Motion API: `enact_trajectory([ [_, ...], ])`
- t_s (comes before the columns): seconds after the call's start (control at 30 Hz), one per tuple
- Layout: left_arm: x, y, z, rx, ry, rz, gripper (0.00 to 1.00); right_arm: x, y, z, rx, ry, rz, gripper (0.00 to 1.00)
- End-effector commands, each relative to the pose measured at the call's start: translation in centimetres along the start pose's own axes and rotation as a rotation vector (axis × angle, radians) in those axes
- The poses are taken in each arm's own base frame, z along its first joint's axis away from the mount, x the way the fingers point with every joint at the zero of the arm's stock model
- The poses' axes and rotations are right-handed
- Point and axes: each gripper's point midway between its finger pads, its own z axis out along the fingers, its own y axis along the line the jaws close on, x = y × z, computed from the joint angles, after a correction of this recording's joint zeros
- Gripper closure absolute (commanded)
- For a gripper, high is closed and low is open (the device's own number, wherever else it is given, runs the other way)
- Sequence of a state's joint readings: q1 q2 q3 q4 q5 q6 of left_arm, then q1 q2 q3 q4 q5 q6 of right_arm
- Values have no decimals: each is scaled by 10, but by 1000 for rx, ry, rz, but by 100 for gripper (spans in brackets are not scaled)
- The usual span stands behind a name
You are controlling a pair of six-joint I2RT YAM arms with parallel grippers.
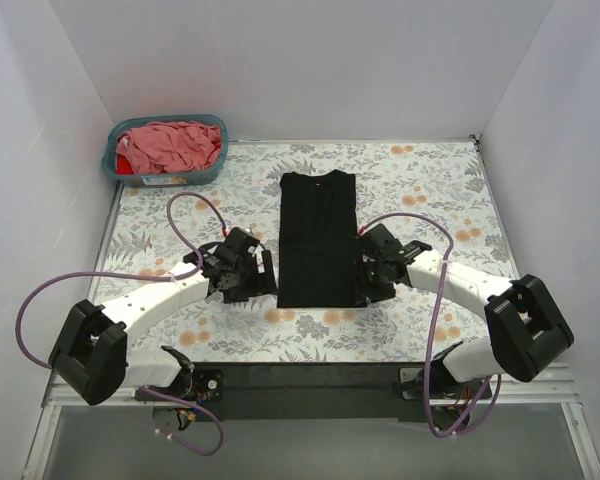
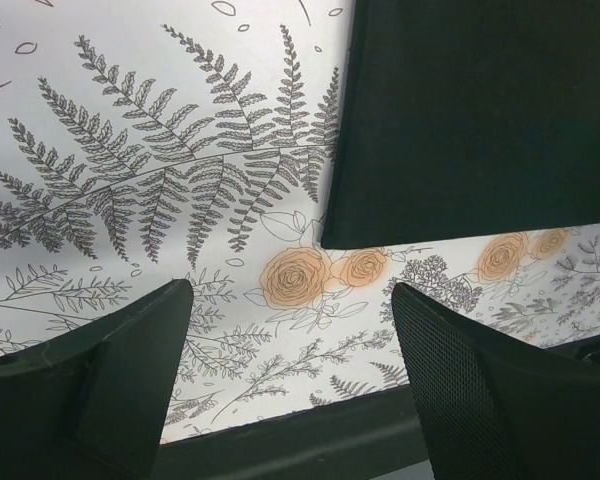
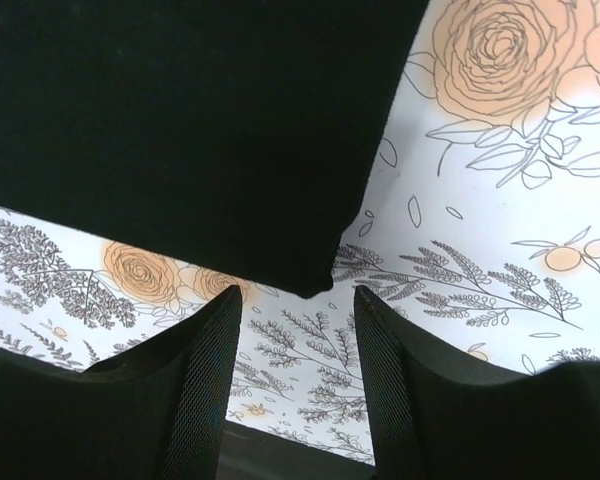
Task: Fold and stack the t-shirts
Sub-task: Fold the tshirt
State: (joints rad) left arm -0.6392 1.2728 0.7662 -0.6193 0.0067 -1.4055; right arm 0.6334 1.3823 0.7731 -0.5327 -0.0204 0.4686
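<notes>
Black t-shirt (image 1: pixel 317 238): flat on the middle of the floral surface (image 1: pixel 430 200), laid as a long narrow strip with sleeves tucked in; collar end far, hem end near, between the two tools.
Left tool (image 2: pixel 290 330): wide open, holding nothing; just beside the near left hem corner and clear of it in the wrist view.
Right tool (image 3: pixel 298 300): partly parted, clamped on nothing; near right hem corner right at the gap between the fingertips, contact impossible to tell.
Other shirts: dusty pink one (image 1: pixel 175 143) heaped in the teal basket (image 1: pixel 217 165) at the far left corner, with a red one (image 1: pixel 126 166) showing beneath.
Count: one black shirt out on the surface; one pink and one red seen in the basket, so likely three in all, with anything buried deeper hidden; one basket; two tools.
Handling: soft, light, limp cloth with no stiffness, so apt to sag and crease wherever unsupported; doubled layers at the edges likely to slide apart if only the top one is pinched.
Where to take hold: judged best at the two near hem corners, one per tool, pinching through all layers at once, then lifting evenly and carrying the hem toward the collar to halve the strip.
Risk: uneven lift likely to skew the fold; shallow pinch likely to drop a layer.
</notes>
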Motion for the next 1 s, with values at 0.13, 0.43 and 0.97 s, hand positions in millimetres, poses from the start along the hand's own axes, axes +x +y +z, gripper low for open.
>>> enact_trajectory([
  [0.13, -12, -11, -3, -3, -38, 37, 20, -3, -1, 10, 67, 14, 9, 48],
  [0.43, 1, -15, 12, -38, 19, 62, 24, 12, -12, 20, 130, 69, 1, 52],
  [0.97, 12, -20, 29, -125, 94, 76, 31, 37, -16, 40, 123, 187, -14, 99],
])
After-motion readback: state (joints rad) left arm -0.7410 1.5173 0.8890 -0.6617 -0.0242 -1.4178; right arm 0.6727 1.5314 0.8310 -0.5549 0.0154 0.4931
